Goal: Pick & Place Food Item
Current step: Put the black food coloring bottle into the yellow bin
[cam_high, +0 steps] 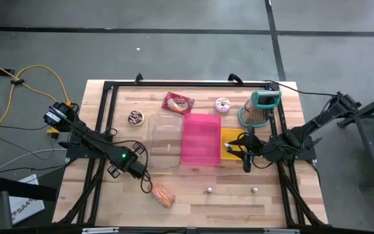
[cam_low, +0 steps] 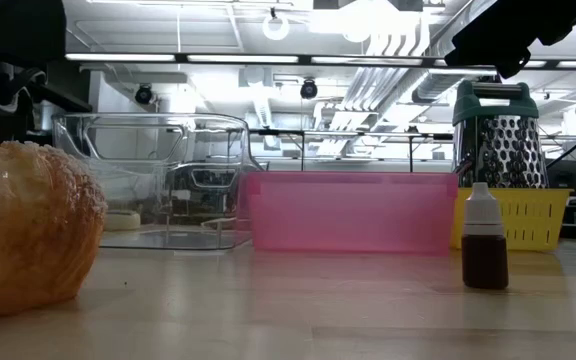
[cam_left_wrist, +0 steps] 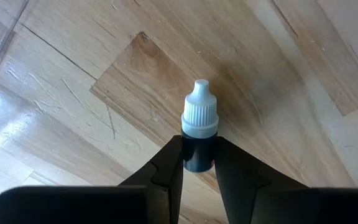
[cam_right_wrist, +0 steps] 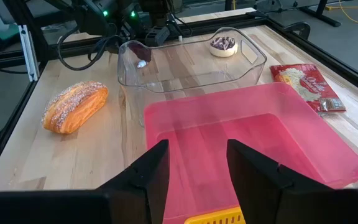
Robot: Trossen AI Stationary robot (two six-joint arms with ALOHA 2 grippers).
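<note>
Between the two dark fingers (cam_left_wrist: 169, 168) of the left hand (cam_left_wrist: 199, 146) sits a small dropper bottle with a dark body and a ribbed white cap (cam_left_wrist: 199, 115). The fingers are pressed against the bottle's sides, pinching it, and its cap stands clear beyond the fingertips over the pale wooden tabletop (cam_high: 193, 201).

Just beside this hand, on the side away from the containers, lies the golden, sugar-dusted pastry (cam_high: 163, 195). It rests flat on the wood, apart from the fingers and untouched.

Near the left hand on its other side stands the clear plastic rectangular container (cam_high: 164, 140). The pink plastic bin (cam_high: 201, 138) stands right against that container's far side.

Farther still, the right hand (cam_right_wrist: 196, 146) hangs over the edge of the pink bin, where a yellow plastic basket (cam_high: 230, 138) adjoins it. Its fingers are spread, with nothing between them.

Well beyond both hands, along the tabletop's back edge, lie a chocolate-topped doughnut (cam_high: 136, 117), a red snack packet (cam_high: 177, 102), a pale frosted doughnut (cam_high: 223, 104) and a metal grater with a teal handle (cam_high: 263, 107).
</note>
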